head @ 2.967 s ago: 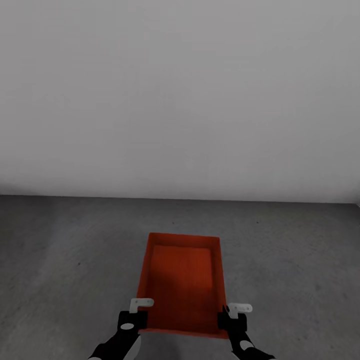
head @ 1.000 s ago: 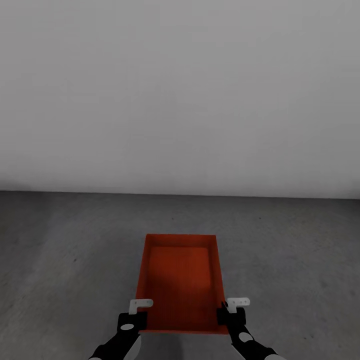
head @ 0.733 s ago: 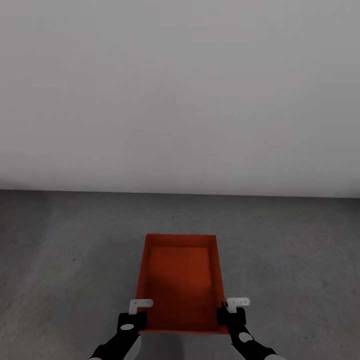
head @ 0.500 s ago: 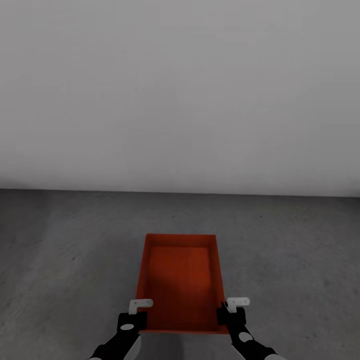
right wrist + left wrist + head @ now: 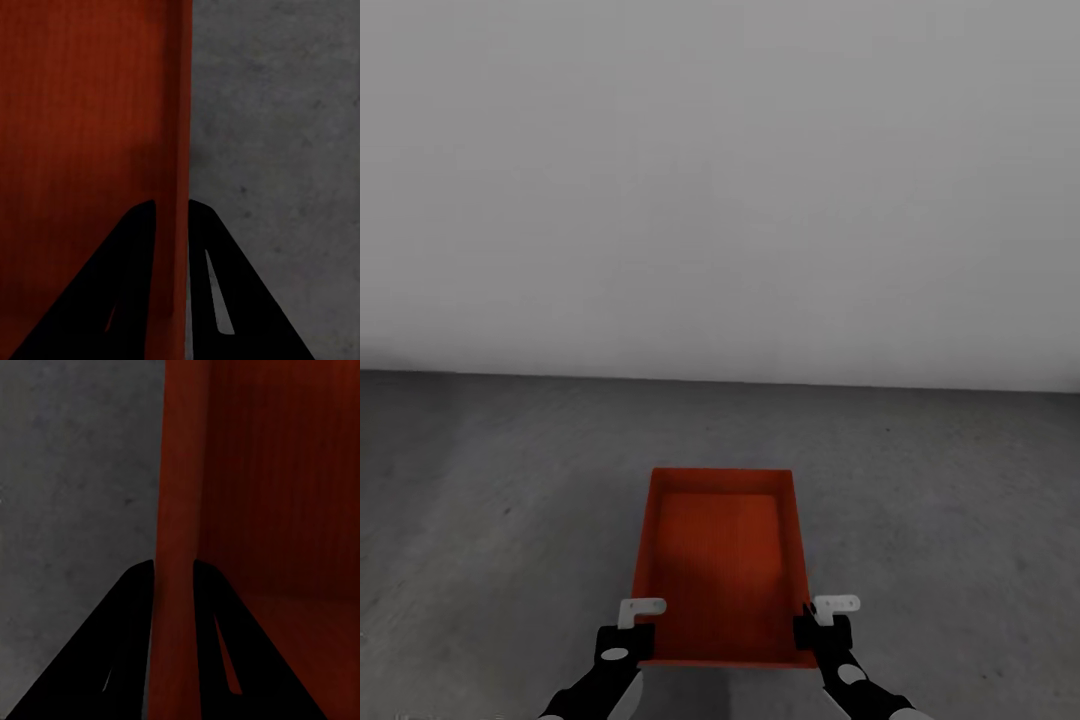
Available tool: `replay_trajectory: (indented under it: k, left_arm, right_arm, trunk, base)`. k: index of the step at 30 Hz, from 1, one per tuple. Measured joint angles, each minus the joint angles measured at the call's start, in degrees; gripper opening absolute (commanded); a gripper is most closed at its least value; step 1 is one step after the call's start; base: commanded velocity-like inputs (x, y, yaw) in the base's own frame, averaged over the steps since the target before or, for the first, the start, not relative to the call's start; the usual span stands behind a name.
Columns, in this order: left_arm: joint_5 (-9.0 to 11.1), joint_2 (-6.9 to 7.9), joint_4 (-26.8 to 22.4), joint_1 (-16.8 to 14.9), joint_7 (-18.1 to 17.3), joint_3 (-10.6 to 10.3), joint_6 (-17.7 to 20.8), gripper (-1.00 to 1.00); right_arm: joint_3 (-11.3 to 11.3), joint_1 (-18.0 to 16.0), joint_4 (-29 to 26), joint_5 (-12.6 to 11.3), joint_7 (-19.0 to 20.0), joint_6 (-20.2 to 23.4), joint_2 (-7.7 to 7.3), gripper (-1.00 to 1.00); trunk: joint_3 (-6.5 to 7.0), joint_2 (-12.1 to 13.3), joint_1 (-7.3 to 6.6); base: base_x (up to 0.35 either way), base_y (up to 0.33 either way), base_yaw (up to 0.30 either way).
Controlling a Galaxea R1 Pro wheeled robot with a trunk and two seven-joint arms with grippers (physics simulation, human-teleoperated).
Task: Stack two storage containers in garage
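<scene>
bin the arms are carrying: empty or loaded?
Empty. The head view looks straight into the open-topped storage container, and only its bare orange-red bottom shows, with both wrist views showing plain ribbed walls.

The storage container [image 5: 722, 565] has straightened square and sits slightly farther from the wall [image 5: 720, 180].

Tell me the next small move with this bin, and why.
Probably lower both arms together to set the container on the floor. The left end effector and right end effector each pinch a side wall, grey concrete lies under the container, and no second container shows to stack on.
</scene>
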Motion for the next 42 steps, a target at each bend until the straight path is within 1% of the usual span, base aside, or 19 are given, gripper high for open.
replay_trajectory:
  k: [38, 42]
  left_arm:
    - [0.0, -0.01, 0.01, -0.01, 0.0, 0.06, 0.0, -1.0]
    - [-0.04, -0.01, -0.03, -0.01, 0.01, 0.05, 0.0, -1.0]
  right_arm:
    - [-0.34, 0.01, -0.14, 0.45, 0.03, 0.16, -0.01, -1.0]
    - [-0.32, 0.01, -0.17, 0.42, 0.02, 0.13, -0.01, -1.0]
  trunk:
    - [-6.82, -15.24, 8.35]
    - [-6.83, -15.26, 8.35]
  base:
    - [0.0, 0.0, 0.007]
    - [0.0, 0.0, 0.0]
